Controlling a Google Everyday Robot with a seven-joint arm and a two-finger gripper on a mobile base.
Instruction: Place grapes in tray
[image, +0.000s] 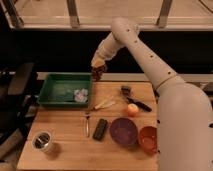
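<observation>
Above far edge of desk (65, 131), by tray (60, 91) back-right corner | my claw (98, 68) clamped on grapes (98, 75), held off the surface | risk: I release here, bunch clips rim, tumbles onto desk | cause: not yet centred over tray

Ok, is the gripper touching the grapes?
Touching. The camera view shows the gripper shut on the grapes, holding them up by the tray's far right corner.

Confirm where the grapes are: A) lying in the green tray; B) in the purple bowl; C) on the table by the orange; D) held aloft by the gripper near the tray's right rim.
D: the grapes hang in the gripper, in the air by the right rim of the tray.
</observation>
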